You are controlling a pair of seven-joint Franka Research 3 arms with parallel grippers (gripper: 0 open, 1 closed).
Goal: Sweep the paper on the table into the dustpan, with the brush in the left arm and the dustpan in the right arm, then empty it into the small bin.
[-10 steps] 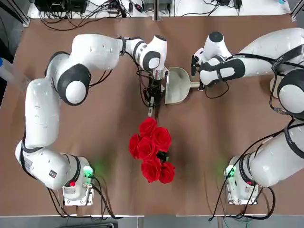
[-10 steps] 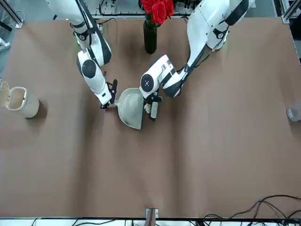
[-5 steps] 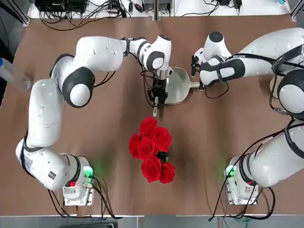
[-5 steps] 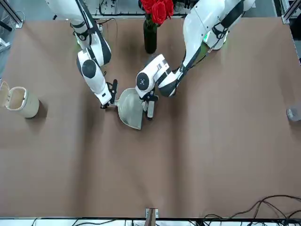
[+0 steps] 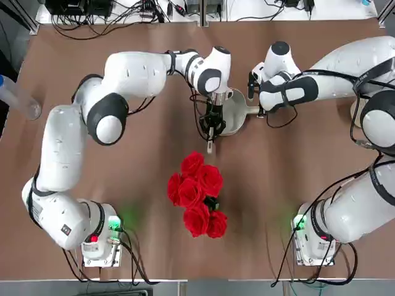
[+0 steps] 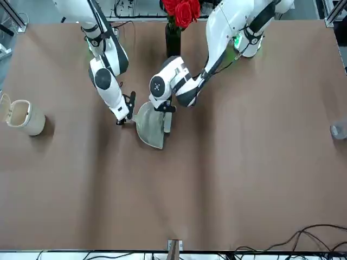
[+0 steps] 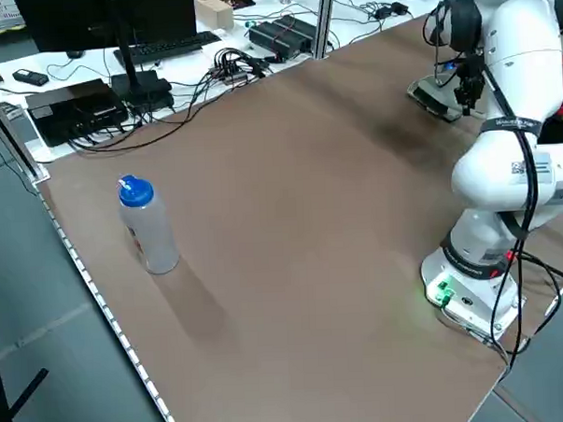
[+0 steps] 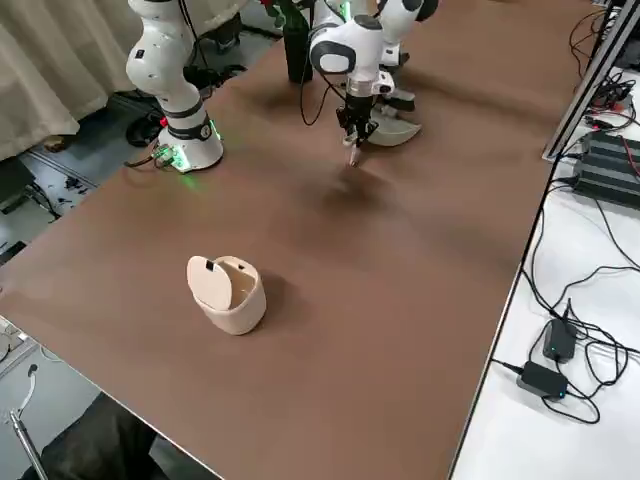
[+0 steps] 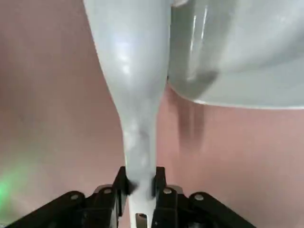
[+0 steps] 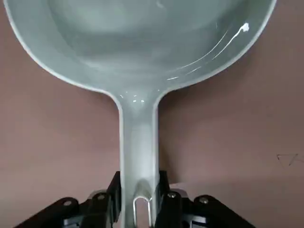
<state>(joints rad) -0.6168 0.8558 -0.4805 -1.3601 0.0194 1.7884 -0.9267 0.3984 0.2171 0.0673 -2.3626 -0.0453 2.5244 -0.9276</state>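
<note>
Since the earlier view the left hand [image 5: 213, 125], clamped on the brush [image 6: 167, 120], has carried it over the dustpan [image 6: 150, 125]. The right hand [image 10: 138, 199] grips the dustpan handle. The small bin [image 6: 23, 116] stands well apart on open tabletop [image 6: 244, 179].

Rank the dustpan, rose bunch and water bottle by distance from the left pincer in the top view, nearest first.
From the left pincer:
1. Dustpan, right beside it, held by the right pincer.
2. Rose bunch, toward the arms' bases.
3. Water bottle, at the table's left edge.
</note>
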